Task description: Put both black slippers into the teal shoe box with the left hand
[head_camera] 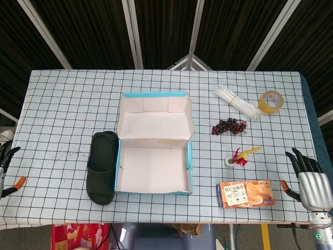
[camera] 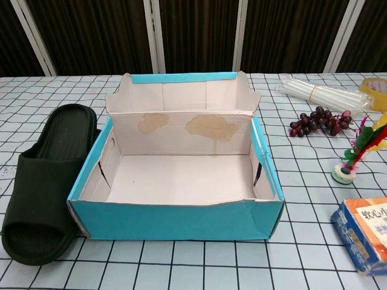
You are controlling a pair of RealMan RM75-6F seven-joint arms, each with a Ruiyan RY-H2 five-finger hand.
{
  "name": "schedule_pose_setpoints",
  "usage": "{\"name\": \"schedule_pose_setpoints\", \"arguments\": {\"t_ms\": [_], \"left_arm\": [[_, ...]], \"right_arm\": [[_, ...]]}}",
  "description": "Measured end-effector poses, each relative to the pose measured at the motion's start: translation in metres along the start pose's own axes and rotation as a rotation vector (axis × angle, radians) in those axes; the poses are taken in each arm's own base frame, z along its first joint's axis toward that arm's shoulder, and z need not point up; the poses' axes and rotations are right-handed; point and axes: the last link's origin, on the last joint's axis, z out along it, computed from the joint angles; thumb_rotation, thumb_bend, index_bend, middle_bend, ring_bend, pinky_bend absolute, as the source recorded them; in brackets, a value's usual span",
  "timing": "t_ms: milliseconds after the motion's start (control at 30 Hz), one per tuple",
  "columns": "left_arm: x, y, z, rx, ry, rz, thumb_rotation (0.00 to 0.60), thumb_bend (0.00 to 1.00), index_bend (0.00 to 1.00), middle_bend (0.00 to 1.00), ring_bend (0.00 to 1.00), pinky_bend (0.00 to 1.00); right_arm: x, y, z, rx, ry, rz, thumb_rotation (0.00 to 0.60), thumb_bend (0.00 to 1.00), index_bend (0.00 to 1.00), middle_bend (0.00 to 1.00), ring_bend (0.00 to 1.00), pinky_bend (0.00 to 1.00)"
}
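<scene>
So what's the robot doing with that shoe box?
Nothing is being held yet. The teal shoe box sits open and empty on the table. The black slippers lie stacked right beside it. The left hand and right hand wait at the table's edges, fingers apart.

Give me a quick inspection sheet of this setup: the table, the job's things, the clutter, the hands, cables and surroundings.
Surface: table under a white grid-patterned cloth.
Job's things: teal shoe box open, nothing inside; black slippers stacked on the table against its left wall.
Clutter: tape roll, clear tube bundle, grape bunch, feather shuttlecock, snack packet, all to the right of the box.
Hands: left hand at the left table edge, mostly out of frame; right hand open at the right edge, holding nothing.
Cables: black ones by the right wrist and below the table's front edge.
Surroundings: dark slatted panels behind.
</scene>
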Motion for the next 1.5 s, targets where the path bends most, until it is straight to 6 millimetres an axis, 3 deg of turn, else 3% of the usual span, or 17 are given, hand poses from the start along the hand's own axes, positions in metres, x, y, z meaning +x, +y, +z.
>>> {"name": "schedule_pose_setpoints", "arguments": {"t_ms": [1000,1067,1267,1500], "left_arm": [[-0.003,0.019,-0.005,-0.071,-0.021,0.009,0.600,0.33,0.12,0.03,0.00,0.02],[-0.002,0.022,-0.006,-0.070,-0.014,0.001,0.574,0.33,0.11,0.04,0.00,0.00],[0.000,0.040,-0.016,-0.081,-0.007,-0.051,0.498,0.29,0.07,0.06,0.00,0.00],[-0.003,0.079,-0.033,-0.164,0.017,0.001,0.459,0.29,0.07,0.07,0.00,0.00]], "right_arm": [[0.002,0.007,-0.004,-0.020,-0.024,0.010,0.600,0.31,0.15,0.11,0.18,0.19],[0.003,0.008,-0.004,-0.021,-0.029,0.010,0.600,0.31,0.15,0.11,0.18,0.19],[0.007,0.010,-0.004,-0.029,-0.019,0.027,0.600,0.31,0.15,0.11,0.18,0.19],[0.011,0.012,-0.006,-0.030,-0.010,0.049,0.600,0.31,0.15,0.11,0.18,0.19]]}}
